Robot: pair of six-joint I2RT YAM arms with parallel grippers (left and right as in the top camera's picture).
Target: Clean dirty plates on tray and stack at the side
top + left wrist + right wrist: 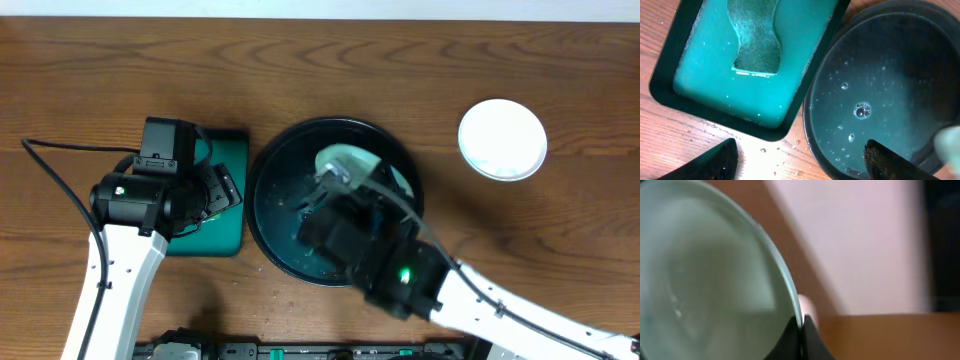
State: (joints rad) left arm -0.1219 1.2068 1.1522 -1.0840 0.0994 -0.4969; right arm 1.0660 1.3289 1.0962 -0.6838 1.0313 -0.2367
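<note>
Item: plate (705, 275), pale mint, shallow, glossy, a few specks on its face that may be droplets. Location: lifted and tilted above the tray (268, 215) at the centre of the overhead frame; it fills the left half of my right wrist view. Holder: my right pincer (801, 328), pressed together on the rim at the lower middle of that view, one finger on each face. Handling, as I judge it: light and stiff, so it will not flex to help the grip; slick if wet with soapy water; hard enough to chip or clatter if dropped (material not told from here). A thin rim pinch lets it pivot or slide out, so the hold belongs on the rim with the pads well past the lip, and the plate carried close to level. Item: white plate (502, 139), flat on the table (560, 60), upper right of the overhead frame, well apart from the tray; I take it for the start of the stack. Third plate: none seen. Item: my left pincer (800, 165), spread wide, holding nothing, at the bottom edge of its own view. Item: sponge (755, 40), lying in teal liquid in the green tray (665, 85), upper left there.
</note>
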